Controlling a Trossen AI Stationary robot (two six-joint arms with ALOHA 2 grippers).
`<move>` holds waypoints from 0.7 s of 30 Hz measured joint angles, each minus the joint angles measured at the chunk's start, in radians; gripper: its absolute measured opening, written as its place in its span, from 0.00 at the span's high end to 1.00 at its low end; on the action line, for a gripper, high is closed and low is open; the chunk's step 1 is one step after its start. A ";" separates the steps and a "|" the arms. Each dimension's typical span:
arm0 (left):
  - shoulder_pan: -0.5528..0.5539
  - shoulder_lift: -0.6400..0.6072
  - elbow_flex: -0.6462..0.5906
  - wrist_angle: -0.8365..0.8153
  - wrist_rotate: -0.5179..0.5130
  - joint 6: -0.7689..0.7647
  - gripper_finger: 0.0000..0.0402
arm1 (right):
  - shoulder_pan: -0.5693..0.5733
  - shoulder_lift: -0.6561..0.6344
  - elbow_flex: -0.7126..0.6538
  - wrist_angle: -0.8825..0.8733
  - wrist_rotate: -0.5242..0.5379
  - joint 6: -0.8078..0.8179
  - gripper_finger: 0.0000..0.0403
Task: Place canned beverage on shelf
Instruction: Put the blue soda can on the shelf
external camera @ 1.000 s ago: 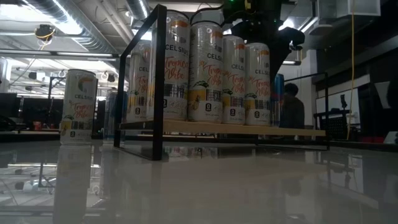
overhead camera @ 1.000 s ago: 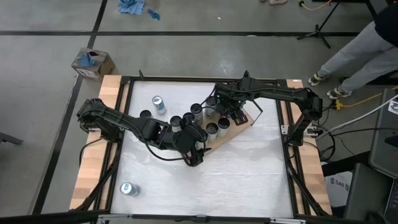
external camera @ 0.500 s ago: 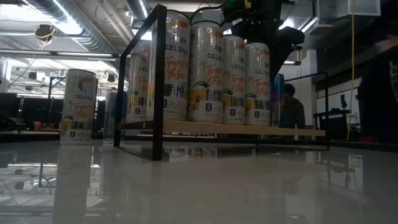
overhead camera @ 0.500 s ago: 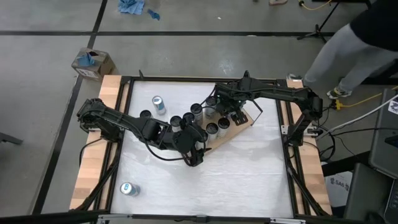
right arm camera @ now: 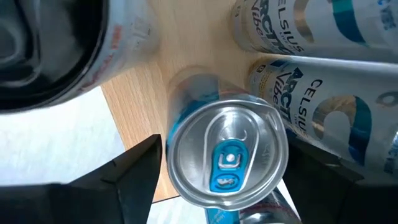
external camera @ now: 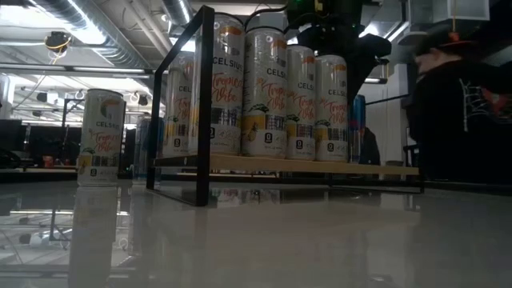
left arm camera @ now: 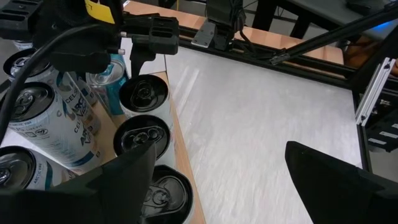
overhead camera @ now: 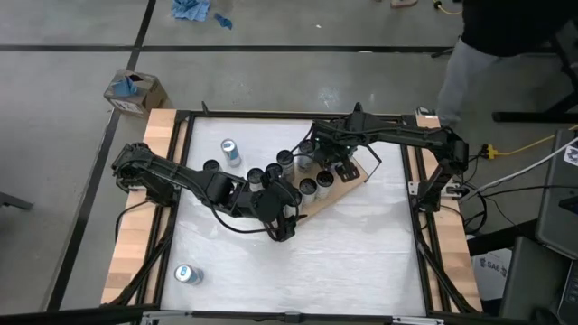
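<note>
At least three loose cans (overhead camera: 231, 152) are counted off the light wood shelf (overhead camera: 354, 185); a blue-tabbed can (right arm camera: 227, 155) is straddled by the right gripper (right arm camera: 221, 180), fingers parted; left gripper (left arm camera: 217, 180) spread wide, empty.

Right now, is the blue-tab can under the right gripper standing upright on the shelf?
Upright: the blue-tab can shows its round top, its base on the shelf. The right gripper straddles it.

The shelf (overhead camera: 358, 185) lies right of the table's (overhead camera: 361, 253) middle, toward the far side, with upright cans (overhead camera: 308, 187) crowded on it and along its left edge. One can (overhead camera: 230, 151) stands apart at the far left, another (overhead camera: 186, 274) at the near left corner. A person (overhead camera: 506, 45) stands beyond the far right corner.
</note>
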 joint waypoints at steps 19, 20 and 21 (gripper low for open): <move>0.005 -0.005 0.000 0.001 -0.006 0.001 0.13 | 0.001 -0.088 -0.001 -0.030 0.018 0.034 0.27; 0.008 -0.005 0.000 0.001 -0.007 0.001 0.13 | 0.001 -0.102 -0.001 -0.032 0.018 0.044 0.27; 0.013 -0.010 0.000 0.000 -0.007 0.001 0.13 | 0.001 -0.117 -0.001 -0.032 0.018 0.059 0.27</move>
